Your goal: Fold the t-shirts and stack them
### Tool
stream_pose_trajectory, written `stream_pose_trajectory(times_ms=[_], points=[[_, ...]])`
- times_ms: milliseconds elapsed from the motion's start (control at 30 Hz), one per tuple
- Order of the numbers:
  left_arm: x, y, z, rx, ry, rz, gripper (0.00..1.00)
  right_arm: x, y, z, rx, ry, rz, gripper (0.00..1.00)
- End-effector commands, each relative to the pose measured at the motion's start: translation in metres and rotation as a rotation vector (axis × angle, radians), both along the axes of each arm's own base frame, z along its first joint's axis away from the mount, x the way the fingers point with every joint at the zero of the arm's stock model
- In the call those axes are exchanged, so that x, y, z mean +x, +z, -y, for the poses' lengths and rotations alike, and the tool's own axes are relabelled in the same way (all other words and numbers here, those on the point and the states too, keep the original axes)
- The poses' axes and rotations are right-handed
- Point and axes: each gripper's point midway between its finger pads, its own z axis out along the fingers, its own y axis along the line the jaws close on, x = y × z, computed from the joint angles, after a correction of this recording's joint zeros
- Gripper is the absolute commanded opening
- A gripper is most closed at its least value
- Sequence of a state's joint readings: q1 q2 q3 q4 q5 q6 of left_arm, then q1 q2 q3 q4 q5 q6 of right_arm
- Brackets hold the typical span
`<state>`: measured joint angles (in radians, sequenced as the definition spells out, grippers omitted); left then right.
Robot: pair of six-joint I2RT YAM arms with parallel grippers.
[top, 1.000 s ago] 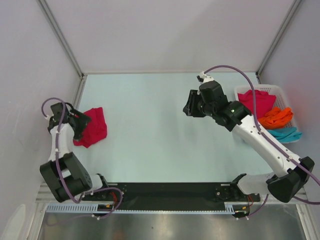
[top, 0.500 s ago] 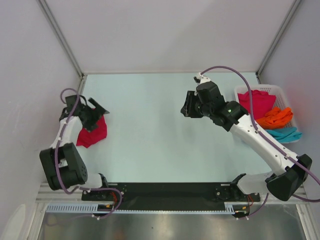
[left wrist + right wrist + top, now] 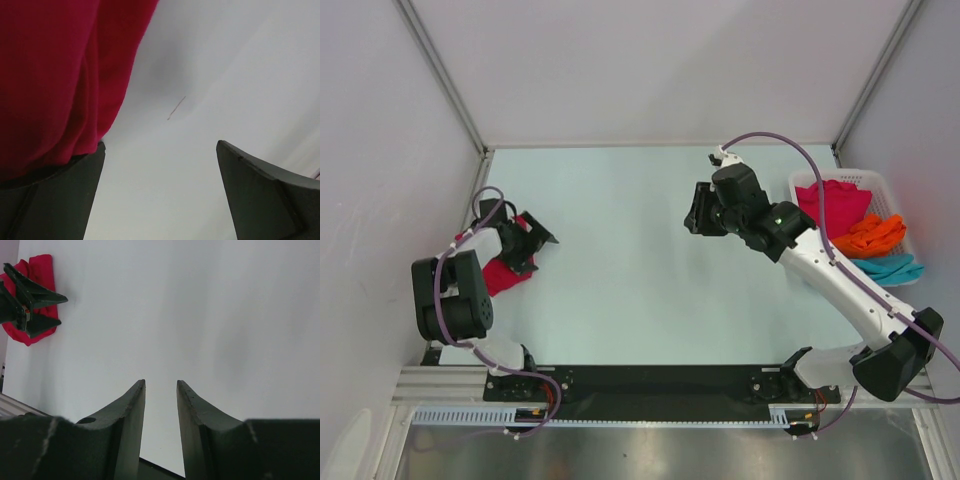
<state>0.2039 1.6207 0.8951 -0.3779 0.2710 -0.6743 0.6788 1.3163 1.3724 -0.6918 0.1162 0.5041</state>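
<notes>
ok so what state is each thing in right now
left pincer: wide open, empty
right pincer: slightly open, empty
loose red shirt: bundled small, outside basket, not gripped
basket red shirt: crumpled
orange shirt: crumpled
teal shirt: crumpled
basket: upright, holds those three

- A pale, mint-tinted table top (image 3: 620,270) fills the middle, smooth and matt.
- Plain white panels enclose it: a back wall (image 3: 660,70), a left wall (image 3: 370,150) and a right wall (image 3: 925,110).
- Grey metal posts (image 3: 440,75) slant along the two back corners where the panels meet.
- A black strip (image 3: 660,380) and a slotted rail (image 3: 650,418) edge the near side, with a brushed steel sheet (image 3: 650,455) below.
- Light is even and soft, and shadows are faint.
- The left wrist view shows a thin scratch (image 3: 176,108) on the table top.
</notes>
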Motion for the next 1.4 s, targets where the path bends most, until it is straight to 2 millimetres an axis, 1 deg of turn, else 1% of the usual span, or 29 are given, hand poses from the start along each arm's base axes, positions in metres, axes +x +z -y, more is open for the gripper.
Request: stream_pose_trajectory(times_ms=[0, 33, 67, 133, 167, 233, 267, 333, 367, 433, 500, 533, 600, 633, 700, 733, 800, 833, 900, 933, 967, 1033, 1133, 1167, 1233, 1300, 1333, 1367], points=[[-0.022, -0.015, -0.028, 0.088, 0.116, -0.118, 1.0, 0.002, 0.012, -0.001, 0.006, -0.002, 0.021, 0.37], [-0.028, -0.018, -0.03, 0.08, 0.138, -0.132, 0.99, 0.001, 0.012, 0.0, 0.007, -0.005, 0.021, 0.37], [-0.03, -0.017, -0.037, 0.086, 0.162, -0.129, 1.0, 0.001, 0.012, 0.0, 0.006, -0.006, 0.02, 0.37], [-0.04, -0.019, -0.043, 0.102, 0.19, -0.145, 1.0, 0.0, 0.011, 0.002, 0.002, -0.008, 0.019, 0.37], [-0.042, -0.013, -0.05, 0.118, 0.217, -0.13, 0.99, 0.0, 0.012, 0.001, 0.003, -0.007, 0.02, 0.36], [-0.049, -0.011, -0.056, 0.122, 0.252, -0.129, 1.0, -0.001, 0.011, 0.002, 0.001, -0.008, 0.018, 0.36], [-0.049, -0.002, -0.063, 0.128, 0.282, -0.1, 0.99, -0.001, 0.011, 0.003, 0.001, -0.008, 0.018, 0.36], [-0.055, 0.003, -0.072, 0.142, 0.312, -0.094, 0.99, -0.004, 0.012, 0.003, 0.002, -0.004, 0.019, 0.36], [-0.054, 0.012, -0.076, 0.152, 0.322, -0.064, 0.99, -0.003, 0.012, 0.003, 0.002, -0.007, 0.02, 0.36], [-0.053, 0.021, -0.08, 0.172, 0.319, -0.052, 1.0, -0.004, 0.012, 0.003, 0.007, -0.007, 0.025, 0.36], [-0.055, 0.024, -0.08, 0.172, 0.314, -0.06, 0.99, -0.005, 0.011, 0.002, 0.009, -0.004, 0.02, 0.36], [-0.055, 0.026, -0.083, 0.184, 0.329, -0.055, 1.0, -0.005, 0.011, 0.002, 0.012, -0.003, 0.021, 0.36], [-0.052, 0.029, -0.082, 0.177, 0.326, -0.029, 1.0, -0.006, 0.012, 0.002, 0.016, -0.003, 0.023, 0.36], [-0.047, 0.032, -0.071, 0.128, 0.274, 0.004, 0.99, -0.007, 0.014, 0.002, 0.018, -0.002, 0.029, 0.36], [-0.035, 0.038, -0.057, 0.084, 0.2, 0.059, 0.98, -0.007, 0.011, 0.002, 0.014, -0.006, 0.028, 0.36], [-0.028, 0.048, -0.047, 0.071, 0.144, 0.096, 0.98, -0.007, 0.01, 0.001, 0.016, -0.003, 0.025, 0.36], [-0.021, 0.063, -0.043, 0.101, 0.108, 0.151, 0.98, -0.007, 0.009, -0.002, 0.021, 0.005, 0.023, 0.35], [-0.016, 0.081, -0.038, 0.127, 0.073, 0.216, 0.98, -0.007, 0.009, -0.003, 0.023, 0.003, 0.022, 0.35], [-0.008, 0.104, -0.036, 0.152, 0.055, 0.303, 0.98, -0.01, 0.008, -0.007, 0.022, 0.012, 0.021, 0.35], [-0.006, 0.122, -0.034, 0.165, 0.035, 0.366, 0.99, -0.01, 0.007, -0.006, 0.019, 0.008, 0.022, 0.35], [-0.001, 0.133, -0.032, 0.165, 0.022, 0.413, 0.99, -0.01, 0.007, -0.006, 0.015, 0.007, 0.021, 0.35], [0.001, 0.15, -0.031, 0.177, 0.005, 0.474, 0.99, -0.01, 0.007, -0.006, 0.016, 0.006, 0.025, 0.35], [0.001, 0.154, -0.04, 0.215, 0.054, 0.47, 0.99, -0.01, 0.006, -0.006, 0.013, 0.004, 0.021, 0.35], [-0.005, 0.147, -0.048, 0.236, 0.095, 0.422, 0.99, -0.01, 0.007, -0.005, 0.013, 0.004, 0.024, 0.35], [-0.009, 0.135, -0.067, 0.281, 0.175, 0.349, 0.99, -0.01, 0.006, -0.004, 0.006, 0.001, 0.023, 0.35], [-0.011, 0.123, -0.07, 0.246, 0.185, 0.294, 0.99, -0.011, 0.006, -0.002, 0.0, 0.0, 0.025, 0.35], [-0.011, 0.111, -0.076, 0.235, 0.199, 0.249, 1.0, -0.011, 0.006, -0.001, -0.007, -0.003, 0.026, 0.35], [-0.013, 0.105, -0.077, 0.229, 0.202, 0.225, 1.0, -0.01, 0.006, 0.001, -0.009, -0.009, 0.028, 0.35]])
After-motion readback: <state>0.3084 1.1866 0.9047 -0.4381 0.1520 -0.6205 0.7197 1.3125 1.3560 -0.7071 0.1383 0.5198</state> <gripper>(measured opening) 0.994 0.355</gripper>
